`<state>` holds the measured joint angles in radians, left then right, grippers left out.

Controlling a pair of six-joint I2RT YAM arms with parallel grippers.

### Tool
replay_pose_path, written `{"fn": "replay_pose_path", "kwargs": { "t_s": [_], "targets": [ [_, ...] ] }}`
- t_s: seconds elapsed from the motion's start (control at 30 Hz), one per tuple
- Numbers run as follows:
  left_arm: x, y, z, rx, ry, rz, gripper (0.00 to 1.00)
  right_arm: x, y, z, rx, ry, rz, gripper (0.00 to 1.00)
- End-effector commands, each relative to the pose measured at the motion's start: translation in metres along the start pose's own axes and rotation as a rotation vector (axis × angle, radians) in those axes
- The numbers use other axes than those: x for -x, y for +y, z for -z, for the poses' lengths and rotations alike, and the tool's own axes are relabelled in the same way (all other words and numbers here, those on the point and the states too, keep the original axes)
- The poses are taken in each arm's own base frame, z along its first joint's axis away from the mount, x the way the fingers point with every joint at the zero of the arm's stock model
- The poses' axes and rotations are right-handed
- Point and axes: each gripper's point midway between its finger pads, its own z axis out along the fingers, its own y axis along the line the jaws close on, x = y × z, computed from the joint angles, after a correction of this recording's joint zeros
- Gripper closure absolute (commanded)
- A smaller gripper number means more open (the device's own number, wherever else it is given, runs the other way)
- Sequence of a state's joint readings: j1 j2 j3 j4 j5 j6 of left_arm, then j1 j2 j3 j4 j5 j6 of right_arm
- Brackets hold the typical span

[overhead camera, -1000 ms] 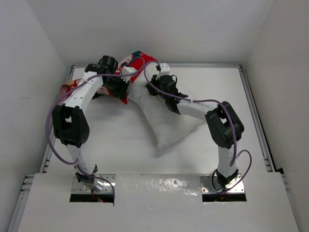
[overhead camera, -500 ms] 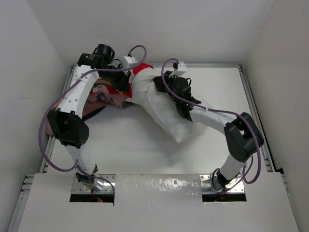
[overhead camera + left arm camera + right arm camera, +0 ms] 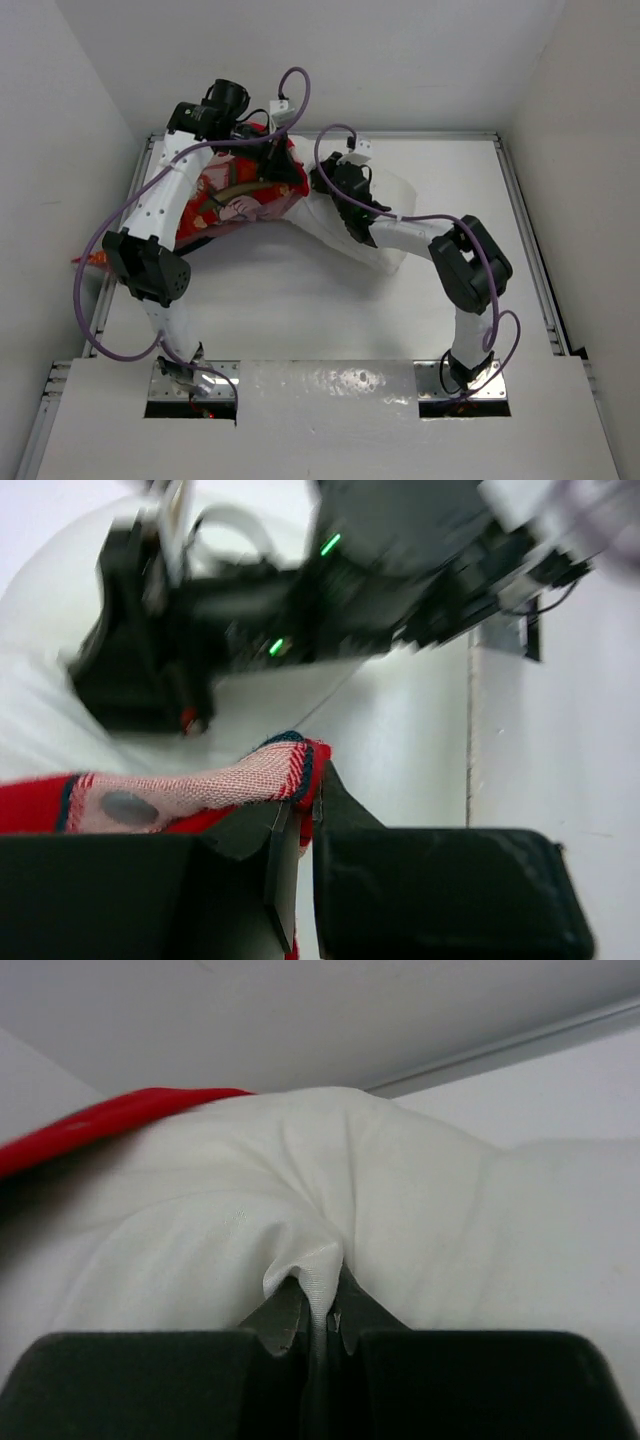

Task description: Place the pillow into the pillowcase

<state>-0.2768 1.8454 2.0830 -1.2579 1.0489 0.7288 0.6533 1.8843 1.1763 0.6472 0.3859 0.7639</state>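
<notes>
My left claw (image 3: 303, 805) is clamped tight on the hem of the pillowcase (image 3: 235, 205), a pinkish woven edge with a dark border pinched between the pads. My right claw (image 3: 322, 1305) is closed on a small fold of the pillow (image 3: 392, 198), the white cloth puckering up out of the jaws. Seen from above, with 12 o'clock at the back wall, both claws sit close together near the table's (image 3: 300, 310) far edge. The metal rail (image 3: 430, 134) runs just behind them at 12 o'clock, so there is little room that way. The left rail lies near my left arm at 9 o'clock, and a red corner of the pillowcase reaches past it. Bare table opens toward 6 o'clock between my two arms, and more toward 3 o'clock on the far side of the pillow. The pillowcase stretches from my left claw down toward 8 o'clock, its gripped end pointing at about 2 o'clock toward the pillow. It is red, printed with a cartoon face, dark hair and pale skin. The pillow lies from the claws out toward 4 o'clock, partly under my right arm, with its near end touching the red cloth. It is plain white, puffy and softly wrinkled.
</notes>
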Motion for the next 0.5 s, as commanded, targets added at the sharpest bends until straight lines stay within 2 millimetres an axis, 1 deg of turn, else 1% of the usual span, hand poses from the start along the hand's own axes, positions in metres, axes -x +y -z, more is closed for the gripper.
{"fn": "replay_pose_path", "kwargs": {
  "t_s": [0.0, 0.03, 0.07, 0.1, 0.13, 0.17, 0.2, 0.23, 0.27, 0.3, 0.37, 0.4, 0.43, 0.47],
  "targets": [
    [0.062, -0.082, 0.013, -0.253, -0.221, -0.121, 1.0, 0.004, 0.026, -0.004, 0.052, -0.063, -0.118, 1.0],
    [0.052, -0.08, 0.011, -0.248, -0.206, -0.088, 1.0, -0.008, 0.031, 0.001, 0.085, -0.034, -0.095, 1.0],
    [0.045, -0.075, 0.01, -0.233, -0.191, -0.074, 1.0, -0.013, 0.036, 0.005, 0.116, -0.019, -0.084, 1.0],
    [0.032, -0.062, 0.009, -0.178, -0.147, -0.052, 0.98, -0.017, 0.039, 0.011, 0.148, -0.004, -0.076, 1.0],
    [0.019, -0.055, 0.009, -0.152, -0.119, -0.043, 0.92, -0.033, 0.028, 0.022, 0.157, 0.037, -0.05, 1.0],
    [0.002, -0.044, 0.015, -0.095, -0.068, -0.004, 0.73, -0.027, 0.043, 0.035, 0.239, 0.043, -0.05, 1.0],
    [-0.01, -0.038, 0.015, -0.057, -0.028, 0.02, 0.61, -0.031, 0.043, 0.044, 0.269, 0.063, -0.033, 1.0],
    [-0.028, -0.033, 0.015, -0.021, 0.028, 0.041, 0.51, -0.044, 0.036, 0.055, 0.29, 0.106, -0.004, 1.0],
    [-0.038, -0.03, 0.016, 0.01, 0.065, 0.045, 0.44, -0.045, 0.04, 0.063, 0.34, 0.123, 0.04, 1.0],
    [-0.054, -0.024, 0.019, 0.062, 0.126, 0.054, 0.41, -0.052, 0.055, 0.079, 0.445, 0.18, 0.064, 1.0],
    [-0.055, -0.023, 0.026, 0.108, 0.15, 0.047, 0.37, -0.069, 0.057, 0.098, 0.53, 0.262, 0.118, 0.86],
    [-0.045, -0.021, 0.036, 0.161, 0.153, 0.001, 0.37, -0.073, 0.066, 0.113, 0.608, 0.304, 0.132, 0.72],
    [-0.037, -0.018, 0.041, 0.196, 0.153, -0.014, 0.37, -0.076, 0.065, 0.12, 0.633, 0.325, 0.15, 0.58],
    [-0.024, -0.008, 0.047, 0.257, 0.129, -0.037, 0.37, -0.078, 0.063, 0.124, 0.647, 0.344, 0.18, 0.37]
  ]
}}
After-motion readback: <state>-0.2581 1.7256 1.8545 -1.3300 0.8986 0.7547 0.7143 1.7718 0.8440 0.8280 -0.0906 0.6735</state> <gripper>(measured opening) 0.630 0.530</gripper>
